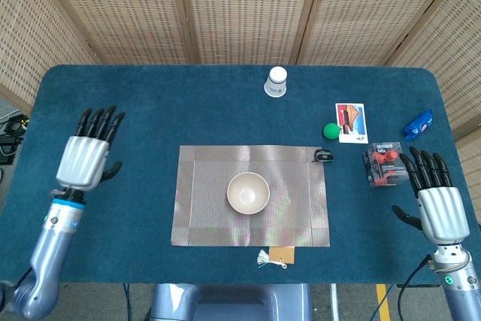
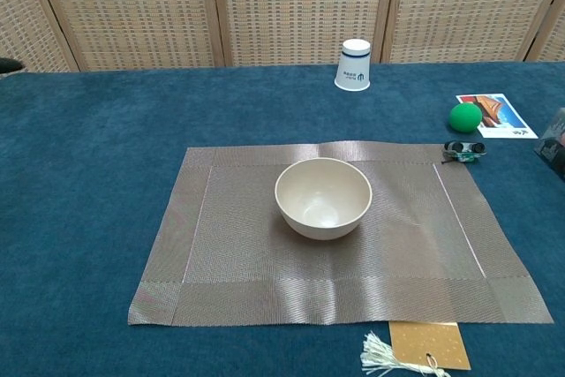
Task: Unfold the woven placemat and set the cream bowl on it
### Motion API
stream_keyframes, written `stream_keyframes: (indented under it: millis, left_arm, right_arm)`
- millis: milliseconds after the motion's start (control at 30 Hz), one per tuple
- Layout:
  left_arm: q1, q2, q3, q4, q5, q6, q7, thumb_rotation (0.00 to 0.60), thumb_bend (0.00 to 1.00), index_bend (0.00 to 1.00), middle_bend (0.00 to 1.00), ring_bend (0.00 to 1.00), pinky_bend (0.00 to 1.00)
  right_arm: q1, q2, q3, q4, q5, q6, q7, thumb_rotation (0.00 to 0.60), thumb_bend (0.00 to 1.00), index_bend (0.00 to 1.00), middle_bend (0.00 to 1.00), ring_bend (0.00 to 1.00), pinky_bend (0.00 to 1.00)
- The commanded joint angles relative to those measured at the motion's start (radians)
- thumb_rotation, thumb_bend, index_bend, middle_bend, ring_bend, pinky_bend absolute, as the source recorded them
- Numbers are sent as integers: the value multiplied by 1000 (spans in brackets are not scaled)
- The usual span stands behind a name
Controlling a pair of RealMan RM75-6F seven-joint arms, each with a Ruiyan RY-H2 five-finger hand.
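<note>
The woven placemat (image 1: 218,219) (image 2: 229,262) lies spread flat in the middle of the blue table. The cream bowl (image 1: 248,192) (image 2: 323,198) stands upright near its centre, empty. My left hand (image 1: 87,155) hovers over the table's left side, fingers spread, holding nothing, well clear of the mat. My right hand (image 1: 434,198) hangs at the right edge, fingers also spread and empty. Neither hand shows clearly in the chest view.
A white paper cup (image 1: 276,81) (image 2: 355,65) stands upside down at the back. A green ball (image 1: 331,131), a picture card (image 1: 352,122), a small clip (image 1: 324,155), a dark box (image 1: 381,165) and a blue packet (image 1: 418,123) lie right. A tasselled tag (image 1: 276,256) sits by the front edge.
</note>
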State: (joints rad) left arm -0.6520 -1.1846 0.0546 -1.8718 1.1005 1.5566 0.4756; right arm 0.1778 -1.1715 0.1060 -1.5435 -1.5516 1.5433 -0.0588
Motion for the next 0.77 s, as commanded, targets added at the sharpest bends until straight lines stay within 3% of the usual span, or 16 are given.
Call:
stream_keyframes:
  millis: [33,167,300,767]
  left_arm:
    - [161,40,78,0,80,92,-173,600,224,0,0,0,0]
    - [254,65,125,24,136,127,-255,600,220,0,0,0,0]
    - [310,67,141,57,185,151,-285,600,220,0,0,0,0]
    - [374,88,83,80,254,130,-321,600,221,0,0,0,0]
  right_arm:
    - [-8,11,6,-37,42,-21,-63,600,0,0,0,0,0]
    - [-12,13,10,-56,45,-11,-108,600,0,0,0,0,0]
    - [-14,11,7,-60,38,-9,-125,600,0,0,0,0,0]
    - [-20,19,13,-87,46,-8,-157,600,0,0,0,0,0]
